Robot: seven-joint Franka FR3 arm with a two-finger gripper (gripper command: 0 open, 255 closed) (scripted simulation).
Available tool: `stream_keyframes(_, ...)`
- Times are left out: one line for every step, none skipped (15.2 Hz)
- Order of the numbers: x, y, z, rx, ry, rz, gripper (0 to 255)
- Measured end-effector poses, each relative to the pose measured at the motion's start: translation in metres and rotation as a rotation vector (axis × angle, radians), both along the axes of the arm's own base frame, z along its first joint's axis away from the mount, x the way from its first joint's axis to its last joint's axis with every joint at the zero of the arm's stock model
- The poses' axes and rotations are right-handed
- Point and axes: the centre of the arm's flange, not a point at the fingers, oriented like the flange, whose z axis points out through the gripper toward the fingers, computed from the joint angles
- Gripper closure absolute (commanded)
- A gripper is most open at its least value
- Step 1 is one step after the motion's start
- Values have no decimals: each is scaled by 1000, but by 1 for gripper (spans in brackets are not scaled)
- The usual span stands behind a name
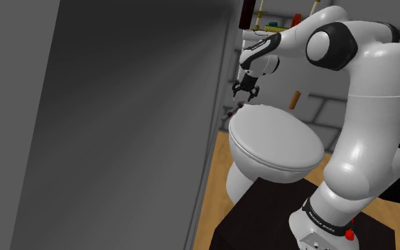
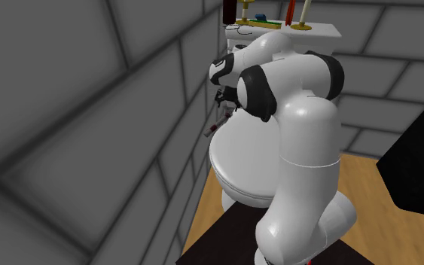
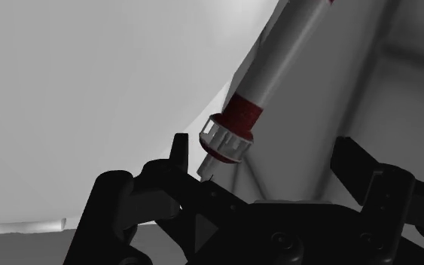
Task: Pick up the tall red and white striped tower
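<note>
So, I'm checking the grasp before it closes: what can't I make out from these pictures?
- Wrist view: the tower runs off the picture's edge; its far end is unseen.
- Shoulder view: the tower is too small under the gripper to read.
- Second exterior view: the arm partly covers the gripper.

A white toilet [image 1: 273, 142], lid down, stands on wooden floor [image 2: 361, 177] beside a grey, perhaps tiled, wall [image 2: 82, 128].
</note>
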Motion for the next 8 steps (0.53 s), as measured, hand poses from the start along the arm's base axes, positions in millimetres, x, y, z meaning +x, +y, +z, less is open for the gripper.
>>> stream_keyframes(0, -9, -5, 0, -3, -17, 0)
stream_keyframes(2, -15, -10, 1, -4, -26, 0)
stream_keyframes(2, -17, -14, 2, -5, -30, 0)
stream_keyframes(1, -17, -20, 2, -5, -32, 0)
stream_keyframes(2, -18, -26, 2, -6, -33, 0)
stream_keyframes(2, -19, -31, 2, -5, -34, 0)
stream_keyframes(1, -19, -37, 2, -6, -34, 0)
stream_keyframes(3, -18, -42, 2, -6, -34, 0)
